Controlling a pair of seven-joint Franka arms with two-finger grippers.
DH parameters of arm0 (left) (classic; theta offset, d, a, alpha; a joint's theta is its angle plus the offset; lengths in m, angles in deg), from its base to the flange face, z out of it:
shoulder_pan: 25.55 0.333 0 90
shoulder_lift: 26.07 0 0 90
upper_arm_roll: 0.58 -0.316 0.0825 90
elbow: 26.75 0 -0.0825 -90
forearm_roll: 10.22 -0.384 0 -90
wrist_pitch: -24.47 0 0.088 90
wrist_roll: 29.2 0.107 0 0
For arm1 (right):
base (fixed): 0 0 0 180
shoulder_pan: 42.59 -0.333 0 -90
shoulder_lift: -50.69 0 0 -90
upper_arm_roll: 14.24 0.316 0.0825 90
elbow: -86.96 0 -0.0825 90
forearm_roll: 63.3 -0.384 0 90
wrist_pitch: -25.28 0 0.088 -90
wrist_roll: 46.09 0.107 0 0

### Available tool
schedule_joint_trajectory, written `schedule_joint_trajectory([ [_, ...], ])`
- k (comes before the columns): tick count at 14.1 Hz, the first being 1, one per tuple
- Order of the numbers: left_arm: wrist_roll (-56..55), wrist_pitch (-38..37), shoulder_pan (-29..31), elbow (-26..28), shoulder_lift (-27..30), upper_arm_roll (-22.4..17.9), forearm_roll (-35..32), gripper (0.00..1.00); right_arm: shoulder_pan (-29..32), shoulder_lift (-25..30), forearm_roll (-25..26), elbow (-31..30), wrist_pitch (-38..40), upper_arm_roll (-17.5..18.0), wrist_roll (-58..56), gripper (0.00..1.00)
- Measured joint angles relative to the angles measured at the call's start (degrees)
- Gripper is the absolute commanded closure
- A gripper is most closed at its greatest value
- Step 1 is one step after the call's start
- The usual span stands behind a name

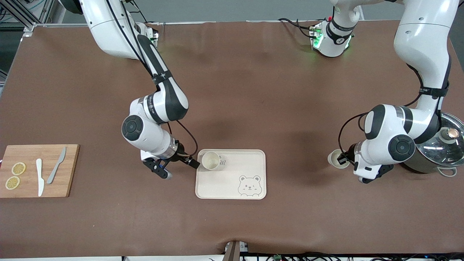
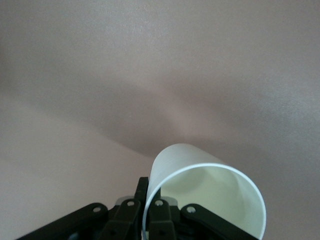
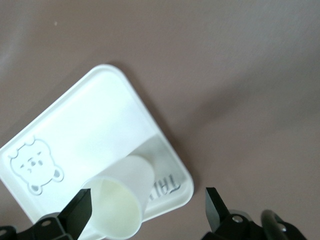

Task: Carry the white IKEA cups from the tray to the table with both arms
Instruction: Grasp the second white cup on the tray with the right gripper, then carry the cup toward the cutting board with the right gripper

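Observation:
One white cup [image 1: 211, 160] stands upright on the cream bear tray [image 1: 250, 159], in the corner toward the right arm's end. My right gripper [image 1: 195, 163] is open at that tray edge. In the right wrist view its fingers [image 3: 148, 200] stand wide apart, with the cup [image 3: 120, 200] close beside one finger and not gripped. My left gripper [image 1: 342, 159] is shut on the wall of the second white cup [image 1: 334, 158], over the table beside the pot. The left wrist view shows its fingers [image 2: 150, 197] pinching the cup's rim [image 2: 205, 200].
A grey-green pot with a glass lid [image 1: 435, 148] stands close under the left arm's wrist. A wooden cutting board [image 1: 36, 170] with lemon slices and two knives lies at the right arm's end. The bear drawing [image 1: 249, 185] is on the tray's nearer part.

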Motion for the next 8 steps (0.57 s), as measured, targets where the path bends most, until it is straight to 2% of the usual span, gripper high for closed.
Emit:
schedule_joint_trajectory([
  [3, 0.00, 0.07, 0.12, 0.28, -0.04, 0.00, 0.00, 1.00, -1.53, -0.13, -0.07, 0.09, 0.10, 0.01, 1.98, 0.36],
  [4, 0.00, 0.07, 0.21, 0.34, -0.05, 0.00, 0.00, 1.00, -1.76, -0.49, -0.08, 0.07, 0.33, 0.02, 2.09, 0.52],
  [5, 0.00, 0.07, 0.28, 0.40, -0.10, 0.00, 0.00, 1.00, -2.09, -1.14, -0.08, 0.06, 0.49, 0.05, 2.10, 0.63],
  [6, 0.00, 0.07, 0.34, 0.48, -0.18, 0.00, 0.00, 1.00, -2.52, -1.90, -0.08, 0.07, 0.41, 0.05, 2.10, 0.71],
  [7, 0.00, 0.08, 0.41, 0.53, -0.34, 0.00, 0.00, 1.00, -2.90, -2.57, -0.08, 0.07, 0.06, 0.05, 2.10, 0.71],
  [8, 0.00, 0.11, 0.51, 0.58, -0.60, 0.00, 0.00, 1.00, -3.22, -3.14, -0.08, 0.08, -0.66, 0.05, 2.11, 0.90],
])
